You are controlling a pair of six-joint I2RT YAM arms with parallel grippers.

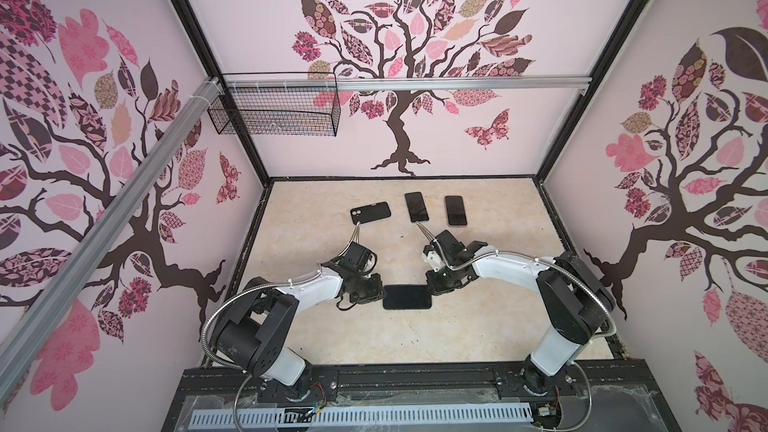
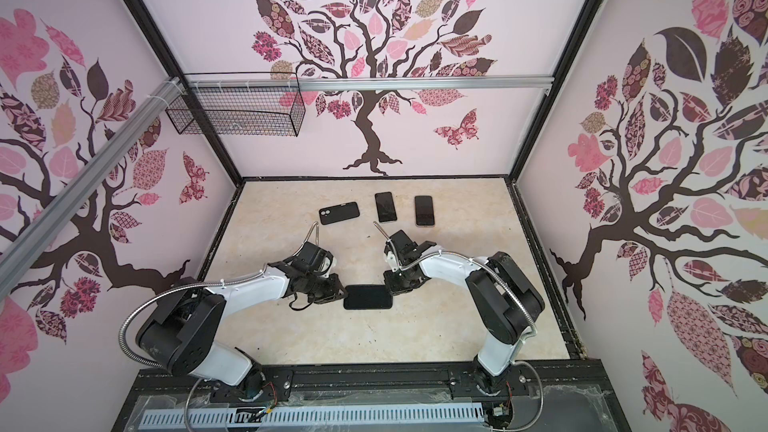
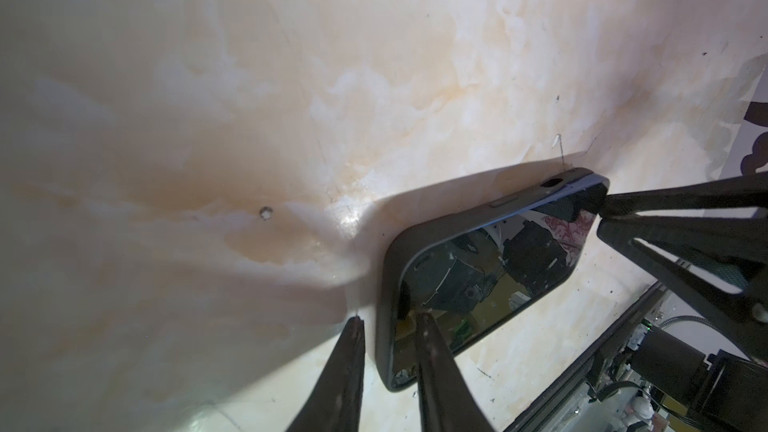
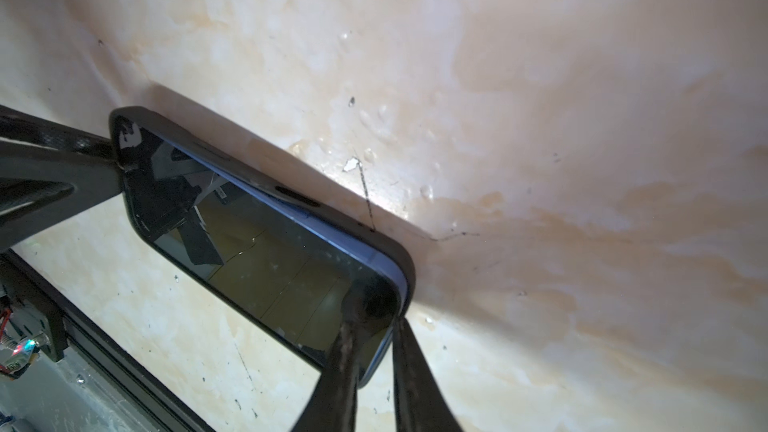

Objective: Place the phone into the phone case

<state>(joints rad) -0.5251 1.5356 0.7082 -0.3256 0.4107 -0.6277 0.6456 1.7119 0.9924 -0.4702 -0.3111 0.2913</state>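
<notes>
Left wrist point(image 1: 361, 284) and right wrist point(image 1: 444, 280) are covering the jaws in both top views. Phone point(image 1: 406, 297) is lying screen-up in its case point(image 3: 386, 268) on the table point(image 1: 332, 326), between the arms. Left gripper point(image 3: 390, 318) is straddling one end rim, jaws narrowly apart. Right gripper point(image 4: 384, 311) is sitting over the other end, jaws close; clamped or not, cannot tell. Spare case point(image 1: 371, 213), second phone point(image 1: 417, 206) and third phone point(image 1: 456, 210) are lying behind, well apart.

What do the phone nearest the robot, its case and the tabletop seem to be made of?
Phone: glossy glass front, probably; it mirrors the arm. Case: matte dark rim, likely soft plastic or rubber. Tabletop: marble-patterned sheet with faint sheen, perhaps vinyl.
</notes>
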